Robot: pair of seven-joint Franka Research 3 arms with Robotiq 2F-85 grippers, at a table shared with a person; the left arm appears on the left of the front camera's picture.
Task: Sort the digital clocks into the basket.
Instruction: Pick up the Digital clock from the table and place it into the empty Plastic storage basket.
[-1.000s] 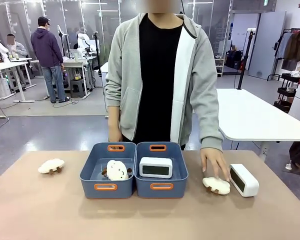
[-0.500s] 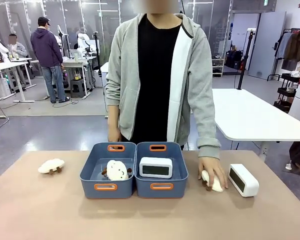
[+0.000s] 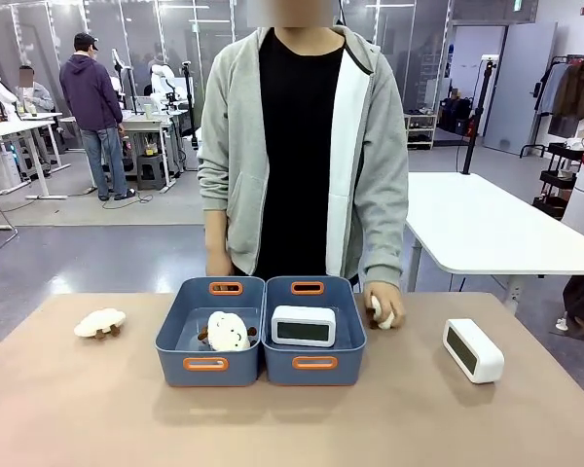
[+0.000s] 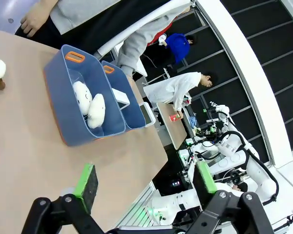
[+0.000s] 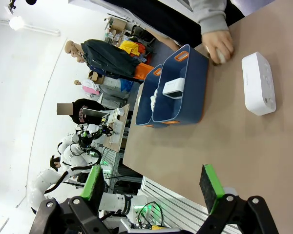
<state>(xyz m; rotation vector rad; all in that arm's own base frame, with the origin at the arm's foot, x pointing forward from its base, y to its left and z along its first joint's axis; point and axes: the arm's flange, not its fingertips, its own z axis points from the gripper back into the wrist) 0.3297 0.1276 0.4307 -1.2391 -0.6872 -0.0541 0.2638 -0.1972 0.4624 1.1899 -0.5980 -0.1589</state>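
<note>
Jaws stand apart and empty on the left gripper (image 4: 146,185) and the right gripper (image 5: 151,190), both held above the table (image 3: 97,409) well short of the basket (image 3: 314,363). One clock (image 3: 304,326) lies inside the basket, the other clock (image 3: 473,350) sits well to the basket's right. A person's hand (image 3: 387,303) grips a cream lump (image 3: 374,309) just beside the basket's right rim, and a twin tub (image 3: 206,365) touches its left side
</note>
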